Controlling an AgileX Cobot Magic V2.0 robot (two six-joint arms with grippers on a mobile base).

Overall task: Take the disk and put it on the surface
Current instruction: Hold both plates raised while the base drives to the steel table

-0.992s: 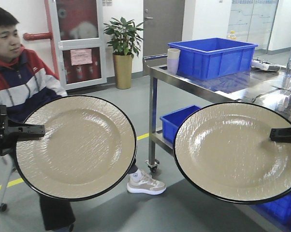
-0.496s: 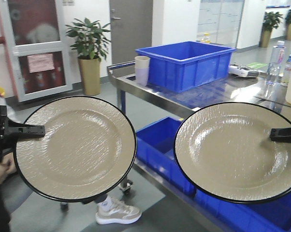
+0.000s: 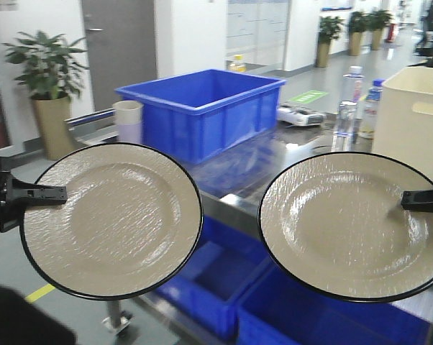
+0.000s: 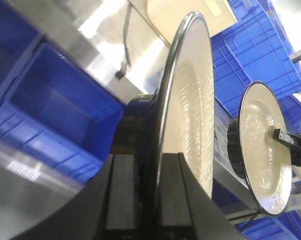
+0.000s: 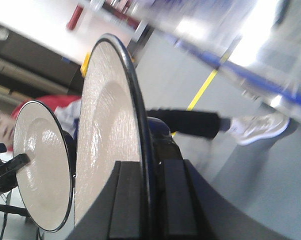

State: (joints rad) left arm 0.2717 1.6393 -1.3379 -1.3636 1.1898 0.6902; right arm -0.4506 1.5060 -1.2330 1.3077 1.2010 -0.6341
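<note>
Grabbing looks done and placing is left: the left gripper (image 4: pixel 151 195) pinches a beige, black-rimmed round disk (image 3: pixel 112 219) at nine o'clock, the right gripper (image 5: pixel 149 200) a matching disk (image 3: pixel 353 224) at three o'clock, both upright in mid-air.

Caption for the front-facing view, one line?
Left gripper clamps the left disk, right gripper the right disk, both upright before a blue bin on a steel cart.

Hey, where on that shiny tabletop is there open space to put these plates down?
Barest stretch: the tabletop strip in front of the blue crate, running right toward the cream bin. The left plate and right plate hide its near edge. Crowded at the back: cups left of the crate, a white device and water bottles between crate and bin.
</note>
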